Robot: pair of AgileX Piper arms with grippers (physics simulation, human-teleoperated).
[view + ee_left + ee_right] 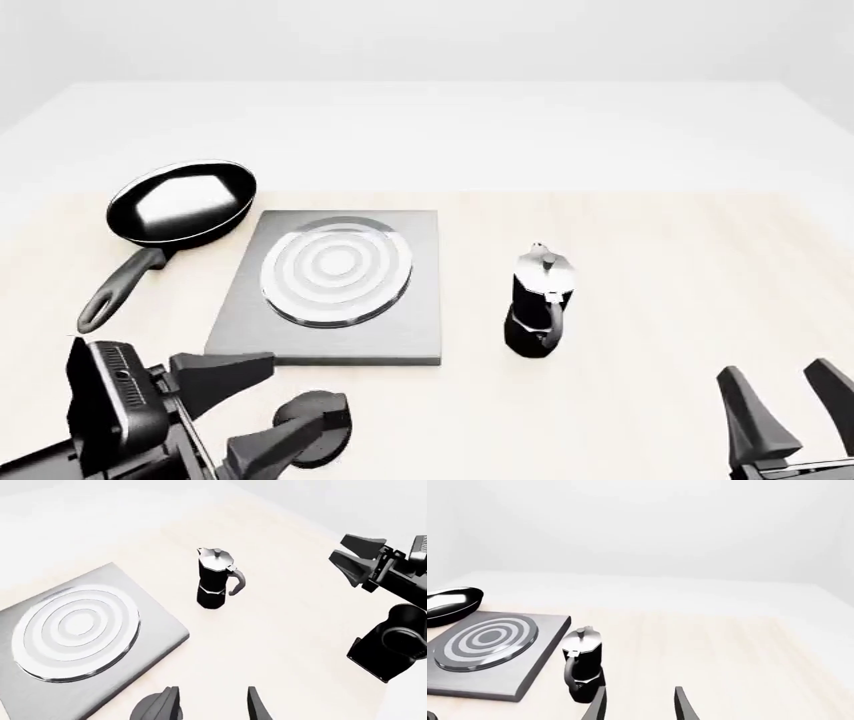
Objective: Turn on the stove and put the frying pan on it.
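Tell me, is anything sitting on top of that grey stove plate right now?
No. The stove shows only its own silver rings. The frying pan lies on the table beside it, the moka pot on its other side. Nothing covers its top.

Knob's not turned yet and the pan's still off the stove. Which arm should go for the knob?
Left, probably. The left gripper is open right beside the knob, near the stove. The right gripper sits far off, beyond the moka pot.
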